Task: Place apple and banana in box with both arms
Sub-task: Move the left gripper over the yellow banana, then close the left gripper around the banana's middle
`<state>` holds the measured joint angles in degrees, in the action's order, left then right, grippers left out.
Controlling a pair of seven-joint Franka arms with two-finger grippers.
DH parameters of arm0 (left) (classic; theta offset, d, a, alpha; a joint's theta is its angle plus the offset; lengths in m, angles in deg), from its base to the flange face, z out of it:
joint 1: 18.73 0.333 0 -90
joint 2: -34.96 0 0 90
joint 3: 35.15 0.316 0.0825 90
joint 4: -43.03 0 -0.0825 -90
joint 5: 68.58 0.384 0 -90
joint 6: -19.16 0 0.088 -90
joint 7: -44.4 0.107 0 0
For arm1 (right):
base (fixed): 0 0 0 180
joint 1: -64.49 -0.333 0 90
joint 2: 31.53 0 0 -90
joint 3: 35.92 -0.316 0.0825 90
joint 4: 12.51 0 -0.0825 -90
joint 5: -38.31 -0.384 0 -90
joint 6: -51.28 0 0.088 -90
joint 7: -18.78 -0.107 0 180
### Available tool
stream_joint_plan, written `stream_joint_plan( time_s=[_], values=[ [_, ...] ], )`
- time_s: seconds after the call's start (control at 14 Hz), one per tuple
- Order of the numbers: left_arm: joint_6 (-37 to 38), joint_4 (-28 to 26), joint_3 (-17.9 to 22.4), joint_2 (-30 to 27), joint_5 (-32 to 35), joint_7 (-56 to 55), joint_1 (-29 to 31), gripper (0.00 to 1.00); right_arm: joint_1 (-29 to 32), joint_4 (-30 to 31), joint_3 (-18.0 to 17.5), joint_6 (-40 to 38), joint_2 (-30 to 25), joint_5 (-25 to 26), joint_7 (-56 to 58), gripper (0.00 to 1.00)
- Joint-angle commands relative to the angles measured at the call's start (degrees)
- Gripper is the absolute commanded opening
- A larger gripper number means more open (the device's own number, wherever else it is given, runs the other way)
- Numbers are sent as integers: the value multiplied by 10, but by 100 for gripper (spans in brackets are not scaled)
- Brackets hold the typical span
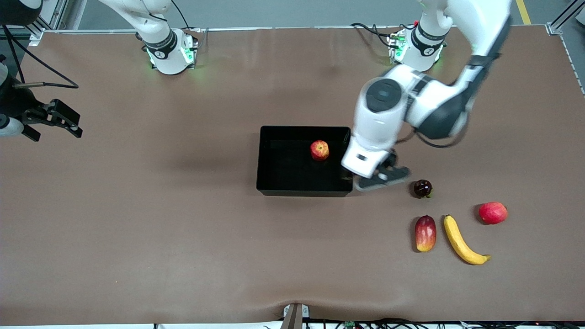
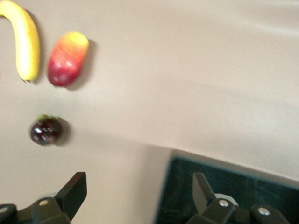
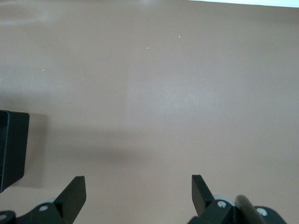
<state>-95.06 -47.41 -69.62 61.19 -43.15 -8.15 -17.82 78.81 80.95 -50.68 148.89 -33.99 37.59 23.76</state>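
Note:
The apple (image 1: 319, 150) lies in the black box (image 1: 274, 160), near its wall toward the left arm's end. The banana (image 1: 461, 241) lies on the table toward the left arm's end, nearer the front camera than the box; it also shows in the left wrist view (image 2: 25, 44). My left gripper (image 1: 383, 177) is open and empty over the table at the box's corner (image 2: 187, 186). My right gripper (image 1: 52, 121) is open and empty over the table at the right arm's end, where that arm waits; a box corner (image 3: 11, 149) shows in its wrist view.
A red-yellow mango-like fruit (image 1: 425, 233) lies beside the banana. A plain red fruit (image 1: 493, 213) lies toward the left arm's end. A small dark fruit (image 1: 422, 188) lies just past the left gripper, between it and the banana.

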Motion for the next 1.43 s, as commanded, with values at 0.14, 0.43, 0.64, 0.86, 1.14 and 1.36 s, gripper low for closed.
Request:
stream_joint_plan(
  time_s=[0.14, 0.43, 0.64, 0.86, 1.14, 1.36],
  values=[
    [4, -5, -3, 10, 22, 92, 99, 100, 13, -33, -2, -59, 6, -6, 76, 100],
    [-61, -1, -2, 59, 105, 92, 155, 100, -2, -42, 25, -76, 3, -4, 76, 100],
    [-132, 11, -2, 122, 149, 104, 194, 100, -95, -40, 142, -98, 1, -2, 79, 100],
    [-145, 70, 16, 175, 147, 145, 195, 100, -120, -41, 176, -106, 2, -3, 79, 100],
    [-202, 83, 50, 217, 144, 191, 195, 98, -114, -58, 178, -106, 4, -7, 75, 100],
    [-225, 109, 66, 253, 143, 213, 195, 88, -113, -67, 178, -106, 4, -9, 72, 100]
  ],
)
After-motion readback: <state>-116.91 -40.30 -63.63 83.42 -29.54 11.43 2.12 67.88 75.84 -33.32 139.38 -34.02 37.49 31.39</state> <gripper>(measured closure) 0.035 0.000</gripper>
